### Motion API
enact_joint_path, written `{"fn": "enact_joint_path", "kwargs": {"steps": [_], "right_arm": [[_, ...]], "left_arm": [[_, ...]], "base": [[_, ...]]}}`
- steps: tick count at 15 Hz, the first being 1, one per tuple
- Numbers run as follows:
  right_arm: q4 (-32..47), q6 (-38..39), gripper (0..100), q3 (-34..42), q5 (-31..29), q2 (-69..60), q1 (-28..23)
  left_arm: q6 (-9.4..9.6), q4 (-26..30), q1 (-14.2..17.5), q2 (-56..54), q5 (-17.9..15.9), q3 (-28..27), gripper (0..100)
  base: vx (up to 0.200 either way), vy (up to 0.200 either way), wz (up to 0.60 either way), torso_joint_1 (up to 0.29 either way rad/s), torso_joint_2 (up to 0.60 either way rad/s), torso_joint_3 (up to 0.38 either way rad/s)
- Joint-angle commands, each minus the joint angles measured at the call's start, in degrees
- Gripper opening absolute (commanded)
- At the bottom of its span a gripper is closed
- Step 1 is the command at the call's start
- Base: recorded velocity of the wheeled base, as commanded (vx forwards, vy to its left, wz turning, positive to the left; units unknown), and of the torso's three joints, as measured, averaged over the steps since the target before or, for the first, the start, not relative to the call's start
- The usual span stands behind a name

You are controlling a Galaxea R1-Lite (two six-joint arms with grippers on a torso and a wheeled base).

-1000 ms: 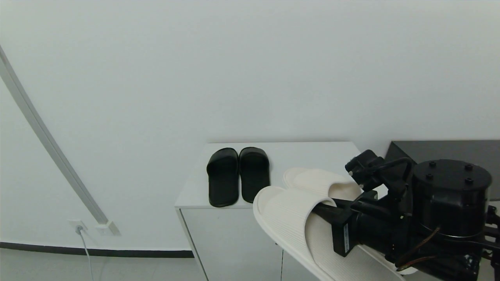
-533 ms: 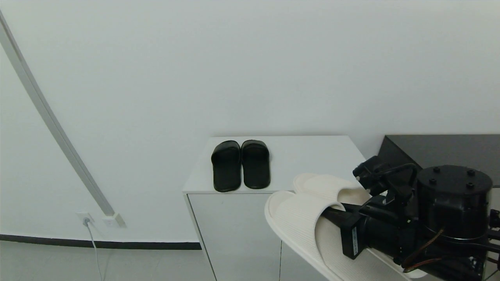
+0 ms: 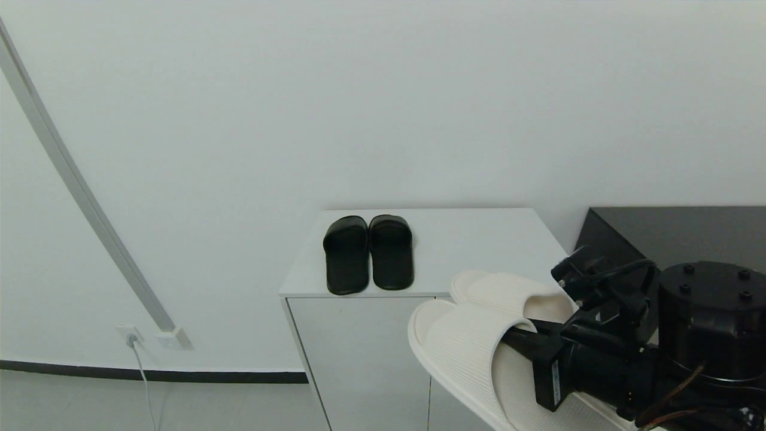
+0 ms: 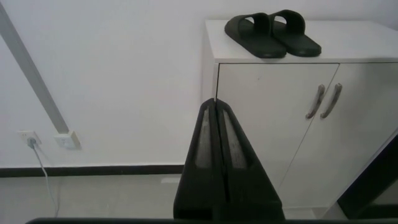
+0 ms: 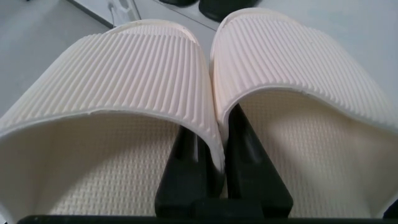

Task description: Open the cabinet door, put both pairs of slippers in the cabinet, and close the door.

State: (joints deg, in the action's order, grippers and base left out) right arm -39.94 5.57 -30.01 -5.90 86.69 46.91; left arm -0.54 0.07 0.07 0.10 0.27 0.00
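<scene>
Black slippers (image 3: 368, 254) side by side on top of the cabinet (image 3: 359, 347), doors closed. White slippers (image 3: 473, 335) held off the cabinet's front right corner, right gripper (image 5: 217, 146) jaws clenched on their inner edges. Left gripper (image 4: 216, 106) before the cabinet, jaws pressed together, empty.

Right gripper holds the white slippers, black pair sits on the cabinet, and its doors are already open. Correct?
No: the left wrist view shows the cabinet doors shut. The right gripper does hold the white slippers, and the black pair sits on the cabinet.
</scene>
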Motion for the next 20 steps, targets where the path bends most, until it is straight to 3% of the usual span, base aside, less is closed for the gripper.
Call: {"fn": "enact_joint_path", "kwargs": {"steps": [1, 5, 6, 20], "right_arm": [[-0.1, 0.1, 0, 0.5, 0.1, -0.5, -0.3], [-0.1, 0.3, 0, 2.6, 0.3, -0.2, -0.4], [-0.1, 0.3, 0, 2.8, 0.4, -0.2, -0.4], [-1.5, 0.1, 0, 3.6, 0.6, -1.9, 0.2]], "left_arm": [[-0.08, 0.0, 0.0, 0.0, 0.0, 0.0, 0], [-0.25, 0.0, 0.0, 0.0, 0.0, 0.0, 0], [-0.25, 0.0, 0.0, 0.0, -0.1, 0.0, 100], [-0.08, 0.0, 0.0, 0.0, 0.0, 0.0, 100]], "base": [[0.000, 0.000, 0.00, 0.000, 0.00, 0.000], [0.000, 0.000, 0.00, -0.093, 0.21, 0.118], [0.000, 0.000, 0.00, -0.159, 0.36, 0.203], [0.000, 0.000, 0.00, -0.204, 0.50, 0.292]]}}
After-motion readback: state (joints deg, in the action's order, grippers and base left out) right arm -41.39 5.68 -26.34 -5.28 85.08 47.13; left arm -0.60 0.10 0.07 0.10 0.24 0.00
